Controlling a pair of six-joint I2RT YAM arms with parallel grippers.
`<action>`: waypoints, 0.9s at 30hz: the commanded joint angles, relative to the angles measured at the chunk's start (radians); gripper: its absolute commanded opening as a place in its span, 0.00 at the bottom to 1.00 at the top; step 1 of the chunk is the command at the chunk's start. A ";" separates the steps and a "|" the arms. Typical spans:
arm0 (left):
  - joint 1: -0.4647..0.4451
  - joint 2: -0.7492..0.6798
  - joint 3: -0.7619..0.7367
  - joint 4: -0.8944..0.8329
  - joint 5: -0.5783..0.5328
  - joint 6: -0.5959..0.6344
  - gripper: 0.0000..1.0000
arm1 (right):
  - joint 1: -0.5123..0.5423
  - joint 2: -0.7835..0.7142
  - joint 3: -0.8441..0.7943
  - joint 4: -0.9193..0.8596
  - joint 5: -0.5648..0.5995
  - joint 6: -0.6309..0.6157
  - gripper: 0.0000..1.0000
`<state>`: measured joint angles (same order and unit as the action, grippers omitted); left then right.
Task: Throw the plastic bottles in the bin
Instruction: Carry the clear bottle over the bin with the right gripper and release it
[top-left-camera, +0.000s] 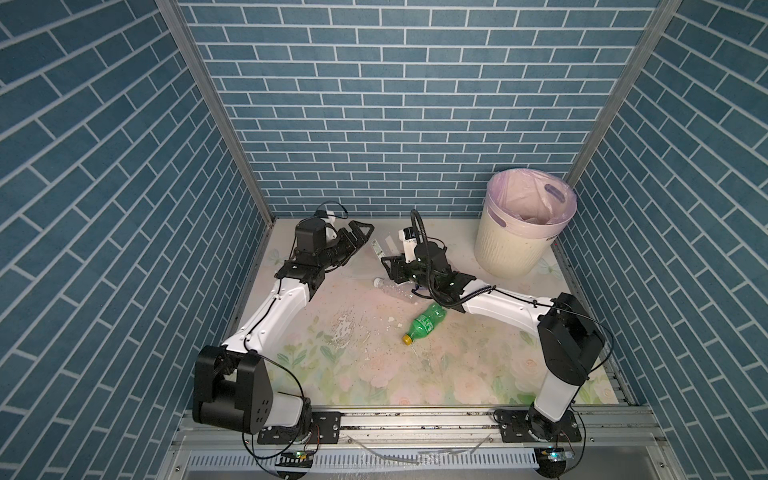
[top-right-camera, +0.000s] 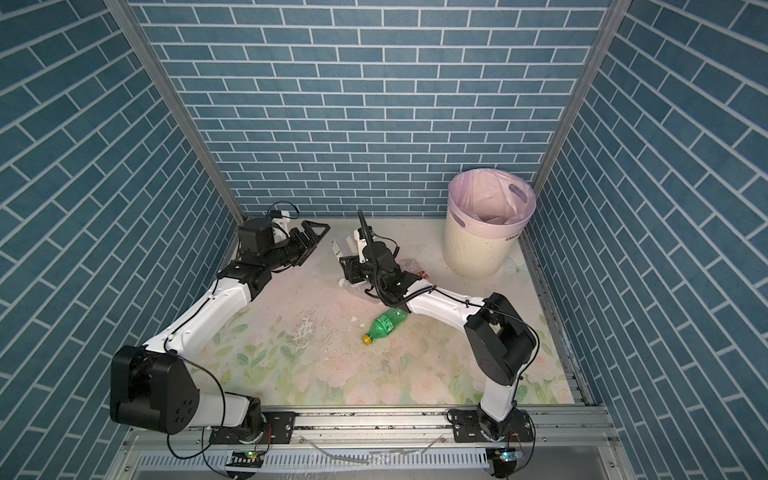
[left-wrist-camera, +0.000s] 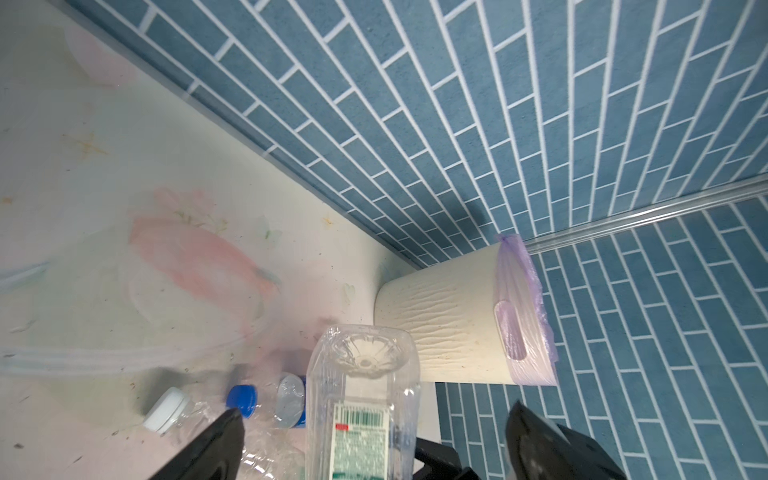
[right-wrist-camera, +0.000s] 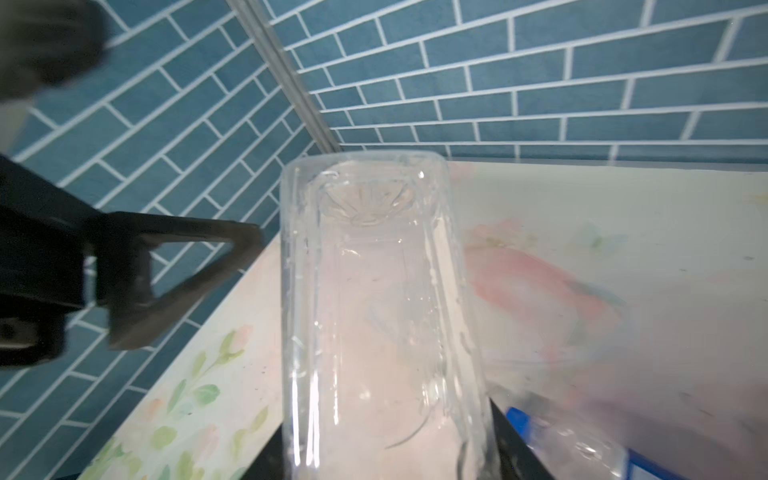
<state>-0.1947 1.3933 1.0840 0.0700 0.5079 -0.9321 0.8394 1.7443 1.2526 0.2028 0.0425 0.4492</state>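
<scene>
In both top views the clear square-sided plastic bottle (top-left-camera: 380, 249) (top-right-camera: 338, 248) looks lifted off the tabletop (top-left-camera: 353, 374) near the middle of its far edge. The right gripper (top-left-camera: 390, 267) grasps it and the released left gripper (top-left-camera: 360, 236) is just beside it; its long axis runs roughly toward the far left corner, tilt unclear. Left wrist view: base end points away from the camera toward the cream ribbed bin (left-wrist-camera: 449, 316), open fingers (left-wrist-camera: 216, 440) flank it, so a crooked retreat could snag it. Right wrist view: grip sits low on thin slick plastic, so swinging it to the far right corner risks a pivot or slip.
</scene>
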 joint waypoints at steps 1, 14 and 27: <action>0.000 -0.016 -0.014 0.123 0.075 -0.025 0.99 | -0.042 -0.120 0.065 -0.175 0.095 -0.100 0.40; -0.281 0.065 0.121 0.039 0.199 0.213 0.99 | -0.149 -0.381 0.360 -0.580 0.435 -0.431 0.37; -0.348 0.084 0.136 0.014 0.189 0.256 0.99 | -0.238 -0.493 0.516 -0.481 0.600 -0.649 0.36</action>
<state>-0.5419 1.4612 1.1984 0.0845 0.6933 -0.6968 0.6514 1.2114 1.7702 -0.3016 0.5774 -0.1120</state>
